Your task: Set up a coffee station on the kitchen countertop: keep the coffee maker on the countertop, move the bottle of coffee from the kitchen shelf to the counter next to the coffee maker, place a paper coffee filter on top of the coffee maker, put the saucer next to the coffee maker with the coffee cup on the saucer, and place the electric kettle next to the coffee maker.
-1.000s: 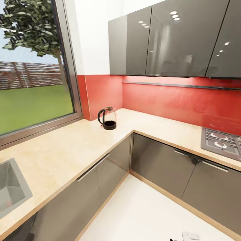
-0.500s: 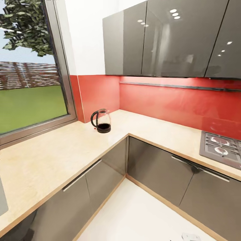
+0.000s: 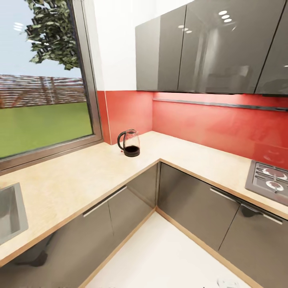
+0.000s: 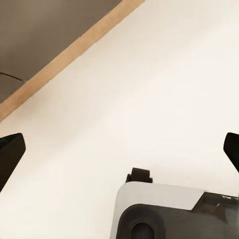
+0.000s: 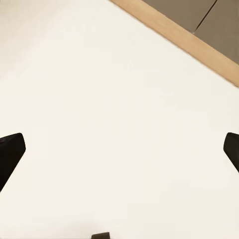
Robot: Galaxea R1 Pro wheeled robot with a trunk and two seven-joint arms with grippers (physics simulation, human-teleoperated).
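The electric kettle, clear glass with a black base and loop handle, stands in the inner corner of the L-shaped beige countertop, just right of the window. My left gripper hangs open over the pale floor, its dark fingertips far apart with nothing between them. Over the same floor my right gripper is also open and empty, its fingertips spread wide. The coffee maker, coffee bottle, filter, saucer and cup are out of view.
A grey sink is set into the countertop at the left. A gas hob sits at the right. Dark grey cabinets run under both counter arms, glossy wall cabinets above. White floor lies in the corner.
The whole picture has shifted right and slightly down since half a second ago, so the camera has turned back left; the sink is in view again. The kettle has not moved on the counter.
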